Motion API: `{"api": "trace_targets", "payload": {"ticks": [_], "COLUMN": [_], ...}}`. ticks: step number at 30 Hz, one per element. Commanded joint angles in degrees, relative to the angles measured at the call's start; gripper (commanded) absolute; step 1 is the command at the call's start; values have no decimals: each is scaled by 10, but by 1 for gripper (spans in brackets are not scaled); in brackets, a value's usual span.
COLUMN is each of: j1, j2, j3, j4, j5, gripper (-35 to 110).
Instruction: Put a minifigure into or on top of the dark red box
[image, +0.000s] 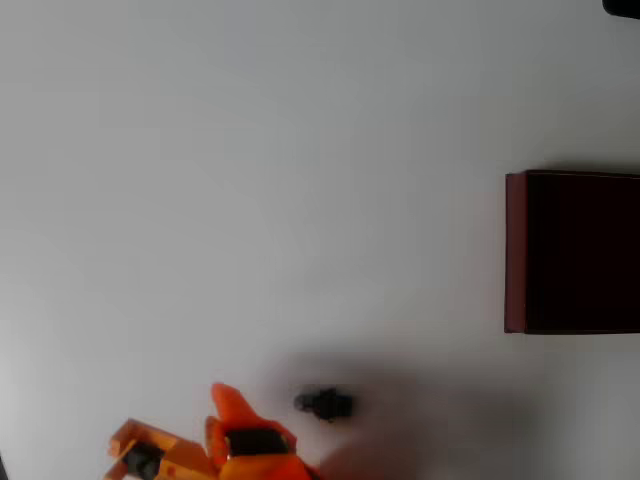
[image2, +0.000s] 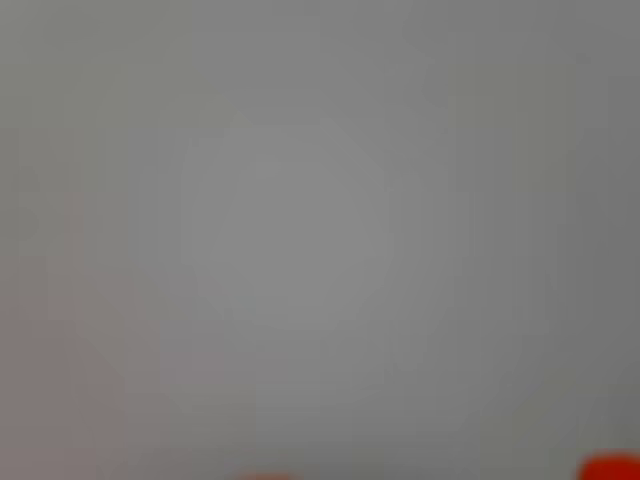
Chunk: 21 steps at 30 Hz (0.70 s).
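In the overhead view the orange gripper (image: 225, 420) sits at the bottom edge, left of centre, with one pointed finger (image: 228, 402) aimed up the picture. The figure (image: 324, 404) lies on the white table (image: 250, 180) just to the gripper's right, apart from it and not held. The box (image: 572, 252) stands well away at the right edge, its open dark inside facing up. Only one finger is clearly seen, so I cannot tell how wide the gripper stands.

The step in hand looks like the approach for the grasp. To do it well, the gripper should swing right until the figure lies between the fingers, come down low to the table, and close gently across the figure's narrow side, since so small a piece could easily skid away or tip out.

The overhead view gives the layout of gripper, figure and box. The wrist view is a grey blur with an orange-red patch at its bottom right corner, too unclear to name.
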Motion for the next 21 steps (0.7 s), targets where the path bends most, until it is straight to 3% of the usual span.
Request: {"api": "trace_targets", "payload": {"ticks": [1,15,21], "j1": [1,164,221], "j2": [-61,-228,-265], "j3": [-43,-127,-108], "j4": [-25,48,25], "j5": [10,141,221], "gripper": [15,23,18]}}
